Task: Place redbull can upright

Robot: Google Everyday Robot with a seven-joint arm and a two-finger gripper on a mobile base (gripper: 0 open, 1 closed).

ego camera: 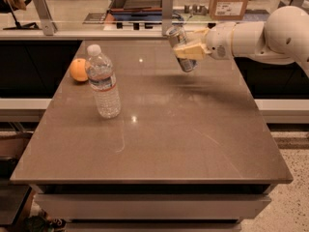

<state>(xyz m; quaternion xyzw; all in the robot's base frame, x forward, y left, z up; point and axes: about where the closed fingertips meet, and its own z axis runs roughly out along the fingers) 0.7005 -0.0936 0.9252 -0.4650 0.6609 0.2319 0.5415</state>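
The redbull can (176,35) is gripped in the gripper (186,50), whose fingers are closed around its middle. It's tilted, with one end sticking out above the fingers and the other below, and held clear of the table (193,129). A water bottle (104,86) and an orange (78,69) are seen well off to the gripper's left in view.

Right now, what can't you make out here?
- Middle of the redbull can, camera view: covered by the hand gripping it above the table, just right of centre.
- Right edge of the orange: behind the water bottle.
- The arm past its elbow: cut by the right edge.
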